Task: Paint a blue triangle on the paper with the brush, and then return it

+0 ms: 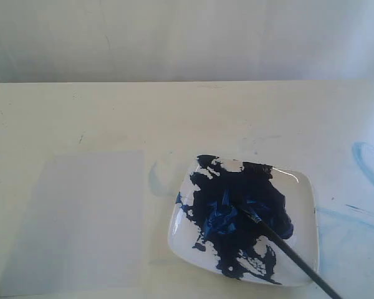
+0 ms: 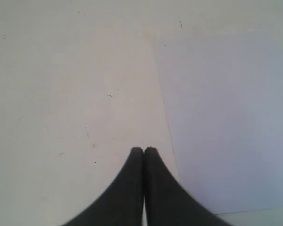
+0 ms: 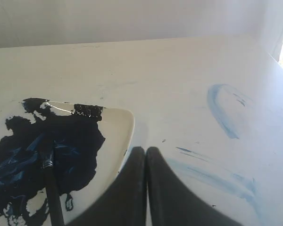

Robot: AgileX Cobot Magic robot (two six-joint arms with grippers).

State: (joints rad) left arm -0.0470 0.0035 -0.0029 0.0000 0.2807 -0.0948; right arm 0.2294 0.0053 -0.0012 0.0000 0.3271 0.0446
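1. My right gripper (image 3: pixel 146 149): jaws clenched, empty, just beside the plate (image 3: pixel 127 125).
2. The brush (image 3: pixel 52 188) lies on that plate, bristles in paint (image 3: pixel 80 136), handle running back towards my right arm, which I judge nearer.
3. Left gripper (image 2: pixel 144 149): clenched, empty, beside the blank paper (image 2: pixel 226 117).
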